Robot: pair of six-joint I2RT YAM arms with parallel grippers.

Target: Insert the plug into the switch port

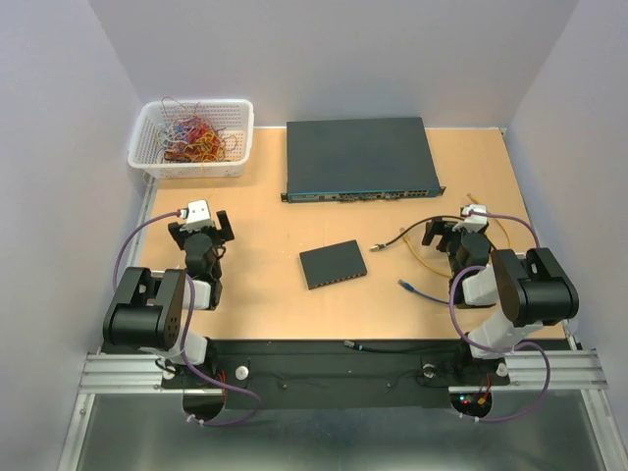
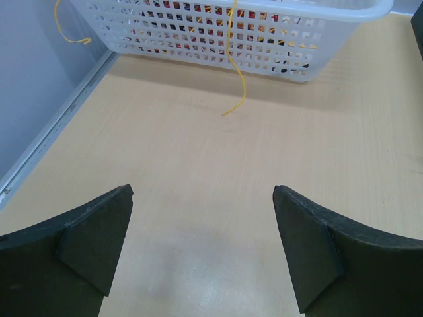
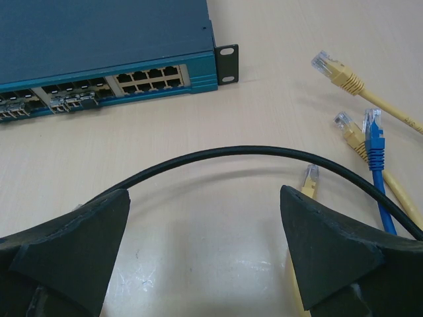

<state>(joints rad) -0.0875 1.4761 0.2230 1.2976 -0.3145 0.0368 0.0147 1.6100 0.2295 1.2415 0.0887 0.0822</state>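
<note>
The dark teal network switch [image 1: 361,157] lies at the back centre, its port row [image 3: 149,78] facing me in the right wrist view. Loose cables lie by my right gripper [image 1: 453,235]: a black cable [image 3: 251,153] arcs just ahead of the fingertips, with a blue plug [image 3: 373,125] and yellow plugs [image 3: 328,66] to the right. My right gripper [image 3: 205,195] is open and empty over the table. My left gripper [image 1: 201,231] is open and empty at the left, also shown in its wrist view [image 2: 203,191].
A small black switch box [image 1: 333,264] lies mid-table. A white basket [image 1: 191,137] of tangled coloured wires stands at the back left; a yellow wire [image 2: 234,66] hangs out of it. Grey walls enclose the table on three sides.
</note>
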